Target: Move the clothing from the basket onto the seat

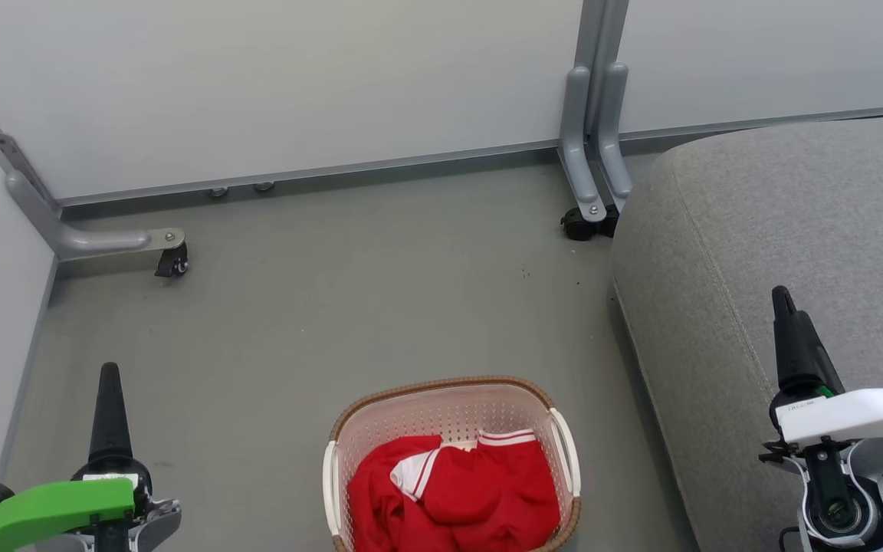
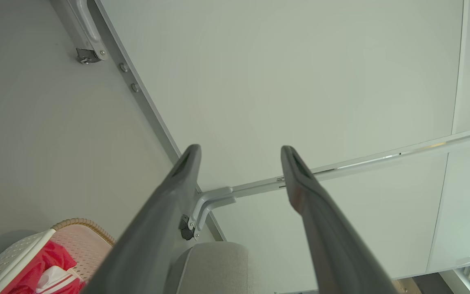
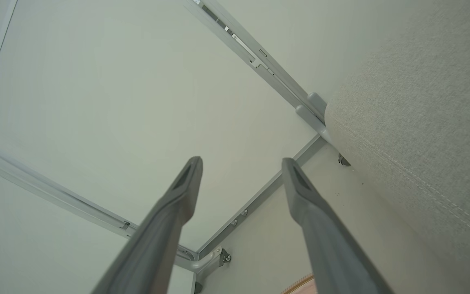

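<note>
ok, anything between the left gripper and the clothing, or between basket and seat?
Nothing visible. The clothing lies uncovered in the open basket; bare floor separates it from the left gripper, and the seat stands right beside the basket.

Grey floor [image 1: 380,307] bounded by pale wheeled partition panels [image 1: 296,84].

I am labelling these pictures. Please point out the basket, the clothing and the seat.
the basket [image 1: 441,381], head view, on its brown far rim.
the clothing [image 1: 480,491], head view, on the red fabric.
the seat [image 1: 794,215], head view, on its bare grey top.
</note>
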You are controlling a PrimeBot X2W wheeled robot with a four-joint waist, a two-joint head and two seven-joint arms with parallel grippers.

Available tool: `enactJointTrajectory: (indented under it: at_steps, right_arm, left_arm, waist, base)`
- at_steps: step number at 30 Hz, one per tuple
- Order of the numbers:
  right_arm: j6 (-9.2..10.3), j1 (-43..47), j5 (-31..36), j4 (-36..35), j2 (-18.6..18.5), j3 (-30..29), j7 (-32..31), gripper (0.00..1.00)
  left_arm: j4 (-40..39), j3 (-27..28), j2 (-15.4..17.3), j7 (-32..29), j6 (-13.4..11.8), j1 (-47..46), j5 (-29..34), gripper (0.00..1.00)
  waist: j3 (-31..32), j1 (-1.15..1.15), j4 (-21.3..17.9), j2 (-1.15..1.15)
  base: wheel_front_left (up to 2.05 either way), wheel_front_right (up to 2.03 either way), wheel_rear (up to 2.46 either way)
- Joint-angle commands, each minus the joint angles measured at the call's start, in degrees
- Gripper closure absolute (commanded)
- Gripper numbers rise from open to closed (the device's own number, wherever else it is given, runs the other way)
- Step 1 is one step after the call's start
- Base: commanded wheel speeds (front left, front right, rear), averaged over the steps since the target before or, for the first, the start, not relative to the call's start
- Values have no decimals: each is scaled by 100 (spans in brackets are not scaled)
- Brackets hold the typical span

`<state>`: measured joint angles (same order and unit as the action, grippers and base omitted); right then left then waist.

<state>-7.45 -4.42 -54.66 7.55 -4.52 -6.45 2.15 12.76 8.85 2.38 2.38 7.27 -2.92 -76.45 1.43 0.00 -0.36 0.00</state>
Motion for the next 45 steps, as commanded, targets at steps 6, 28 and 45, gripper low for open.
enactJointTrajectory:
  at_steps: [6, 28, 45]
  right_arm:
    - [-3, -188, 934, -347, -144, 154, 172, 0]
    - [-3, -88, 2900, -849, -382, 792, 562, 0]
    - [-3, 104, 4006, -809, -401, 1006, 806, 0]
  left_arm:
    - [-442, -28, 40, 151, -146, -45, 777, 0]
    - [-1098, -1121, 50, 541, -1040, 218, 3530, 0]
    - [-886, -1700, 55, 783, -1494, 335, 4954, 0]
  waist:
    - [9, 0, 7, 0]
    - [71, 0, 10, 0]
    - [142, 0, -2, 0]
  base:
    - [0, 0, 0]
    - [0, 0, 0]
    - [0, 0, 0]
